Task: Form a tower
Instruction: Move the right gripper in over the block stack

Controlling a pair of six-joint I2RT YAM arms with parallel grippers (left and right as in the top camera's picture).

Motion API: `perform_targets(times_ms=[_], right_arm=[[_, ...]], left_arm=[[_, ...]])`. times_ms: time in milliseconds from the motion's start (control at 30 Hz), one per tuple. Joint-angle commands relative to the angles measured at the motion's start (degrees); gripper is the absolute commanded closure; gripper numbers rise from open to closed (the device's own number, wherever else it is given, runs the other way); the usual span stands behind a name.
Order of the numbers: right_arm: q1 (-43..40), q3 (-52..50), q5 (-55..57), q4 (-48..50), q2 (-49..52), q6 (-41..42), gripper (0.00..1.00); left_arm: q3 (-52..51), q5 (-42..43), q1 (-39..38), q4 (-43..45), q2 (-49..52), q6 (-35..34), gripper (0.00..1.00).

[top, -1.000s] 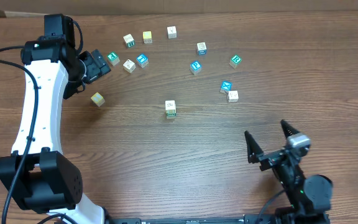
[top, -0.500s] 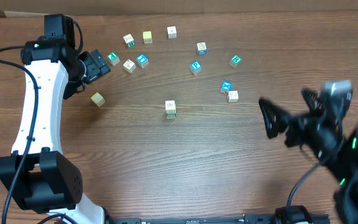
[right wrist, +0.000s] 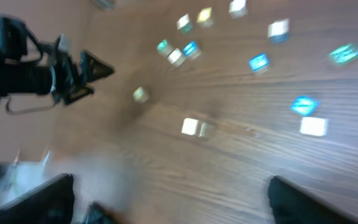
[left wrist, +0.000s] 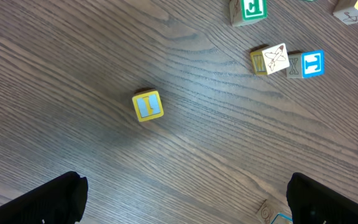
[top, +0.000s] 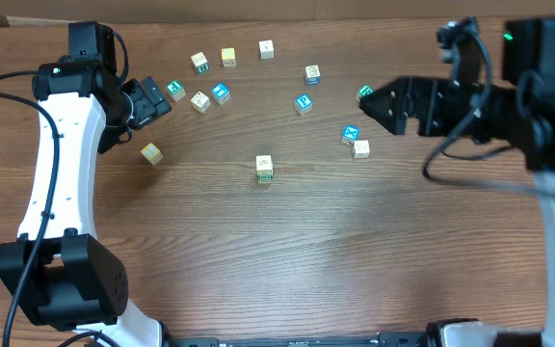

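Overhead, the big change is on the right side. The right arm (top: 533, 92) was parked low at the near edge of the desk (top: 306, 260) a second ago. It has since swung up and across, and now reaches in from the right. The right jaws point left at the green loose cube (top: 364, 93) and sit high above the table, not around it. The right wrist view is smeared by the motion, yet the two dark fingers show far apart at its lower corners with nothing between them, so the right jaws are wide and empty.

The left arm (top: 61, 164) has not shifted. The left jaws are wide and empty and hover near the green-faced cube (top: 174, 90), with the yellow cube (left wrist: 148, 106) lying apart below them.

The tower (top: 264, 169) stands at mid-desk, well clear of both arms. It has a pale top with a green face below it, and it looks no higher than it did a second ago. How many cubes it counts I cannot tell from above. None of the loose cubes around it has moved either.

My reading is that the right arm is starting a pick on the right-hand group, probably the green cube. The tower gains nothing until a cube is gripped and carried over to it.
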Motion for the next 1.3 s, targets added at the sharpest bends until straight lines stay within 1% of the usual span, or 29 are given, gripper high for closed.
perform_targets(times_ms=[0,100,167,200,267,400,633,700,867,933,1000,1067,1167,1267], right_arm=[[1.4,1.6,-1.8,-0.3,3.4,5.3,0.28],[6.5,1.6,11.6,0.5,6.3,11.8,0.23],[10.6,1.6,16.0,1.6,8.0,13.4,0.2],[14.0,1.6,20.6,2.7,9.6,16.8,0.19],[17.9,1.6,27.0,3.4,12.1,21.7,0.18],[23.4,1.6,35.0,2.6,17.5,26.7,0.18],[31.6,1.6,40.5,3.2,28.4,30.8,0.18],[33.3,1.6,40.6,5.3,31.6,30.8,0.18],[35.3,1.6,40.6,10.8,33.8,30.8,0.17],[35.3,1.6,40.6,12.1,33.7,30.8,0.14],[35.3,1.6,40.6,12.2,33.8,30.6,0.08],[35.3,1.5,40.5,12.1,33.9,28.3,0.0],[35.3,1.4,40.1,12.4,33.9,25.3,0.0],[35.4,0.9,39.9,12.9,33.9,25.4,0.0]], left_arm=[[0.0,-0.4,-0.1,-0.1,0.7,1.1,0.0],[0.0,-0.4,-0.1,-0.1,0.7,1.1,0.0],[0.0,-0.4,-0.1,-0.1,0.7,1.1,0.0],[0.0,-0.4,-0.1,-0.1,0.7,1.1,0.0],[0.0,-0.4,-0.1,-0.1,0.7,1.1,0.0],[0.0,-0.3,-0.1,-0.1,0.7,1.1,0.0],[0.0,-0.4,-0.1,-0.1,0.7,1.1,0.0],[0.0,-0.4,-0.1,-0.1,0.7,1.1,0.01],[0.0,-0.4,-0.1,-0.1,0.7,1.1,0.0],[0.0,-0.4,-0.1,-0.1,0.7,1.1,0.0],[0.0,-0.4,-0.1,-0.1,0.7,1.1,0.0],[0.0,-0.4,-0.1,-0.1,0.7,1.1,0.01],[0.0,-0.4,-0.1,-0.1,0.7,1.1,0.0],[0.0,-0.4,-0.1,-0.1,0.7,1.1,0.0]])
